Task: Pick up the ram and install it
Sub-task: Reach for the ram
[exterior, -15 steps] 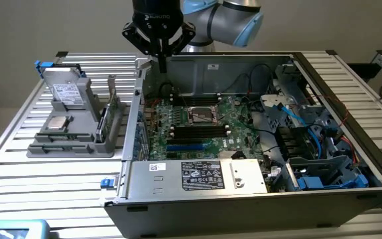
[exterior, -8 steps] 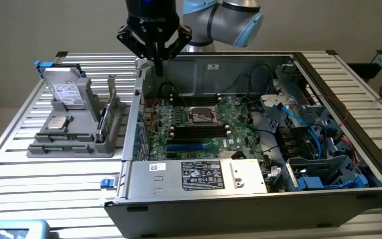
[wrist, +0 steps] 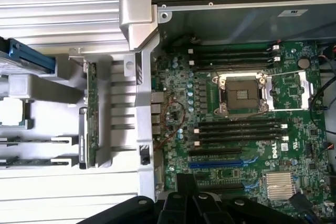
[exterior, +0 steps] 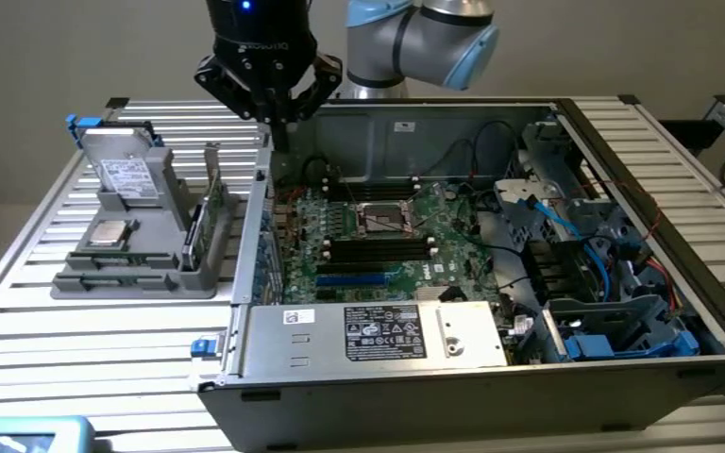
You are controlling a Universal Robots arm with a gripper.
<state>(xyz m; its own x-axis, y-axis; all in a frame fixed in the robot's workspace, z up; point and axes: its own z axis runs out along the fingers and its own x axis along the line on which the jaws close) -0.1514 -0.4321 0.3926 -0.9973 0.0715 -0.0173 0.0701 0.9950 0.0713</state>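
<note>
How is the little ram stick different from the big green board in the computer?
The ram is thin and narrow; the motherboard is wide. The ram stands on edge in the gray holder outside the case; the motherboard lies flat inside it. Both are green circuit boards.

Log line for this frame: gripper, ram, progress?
gripper: shut, empty, above wall of computer case | ram: standing in gray rack beside case, untouched | progress: not picked up

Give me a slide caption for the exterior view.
Shut hand above the edge of the open computer case; the ram stands in the grey holder alongside.
</note>
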